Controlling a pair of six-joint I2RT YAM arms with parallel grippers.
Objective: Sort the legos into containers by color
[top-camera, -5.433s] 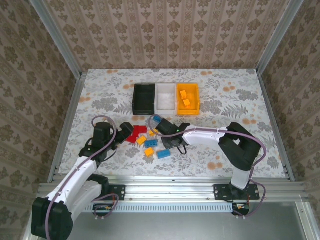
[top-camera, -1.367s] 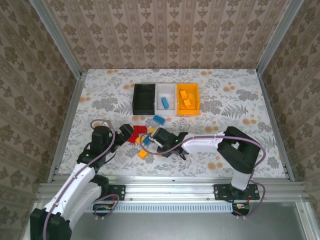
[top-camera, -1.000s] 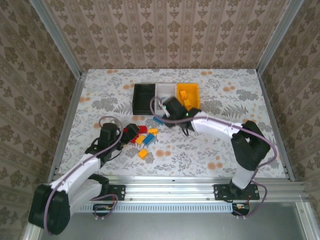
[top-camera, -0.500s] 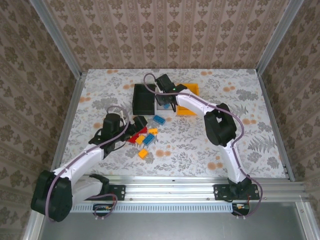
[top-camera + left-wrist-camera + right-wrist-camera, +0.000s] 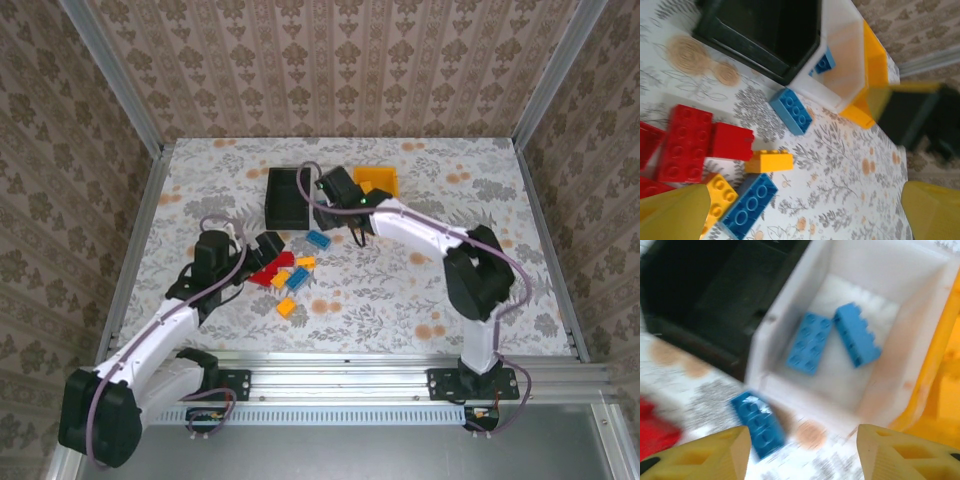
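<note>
My right gripper [image 5: 802, 455] hangs open above the near wall of the white bin [image 5: 785, 310], nothing between its yellow fingers; in the top view it [image 5: 335, 195] covers much of that bin. Two blue legos [image 5: 809, 342] [image 5: 856, 340] lie inside. The black bin [image 5: 287, 195] stands left of the white one, the orange-yellow bin [image 5: 378, 180] right of it. My left gripper [image 5: 270, 243] is open and empty beside the loose pile: red legos [image 5: 685, 142], two orange ones [image 5: 771, 161], a blue one [image 5: 747, 205]. Another blue lego [image 5: 318, 239] lies just before the white bin.
One orange brick [image 5: 286, 306] lies apart, nearer the front edge. The flowered table [image 5: 450, 250] has free room to the right of the pile. Metal rails and patterned walls close in the table on all sides.
My right gripper opened over the white bin, where a second blue lego now lies, and pulled back slightly toward me. The left gripper drew back a little from the pile.
</note>
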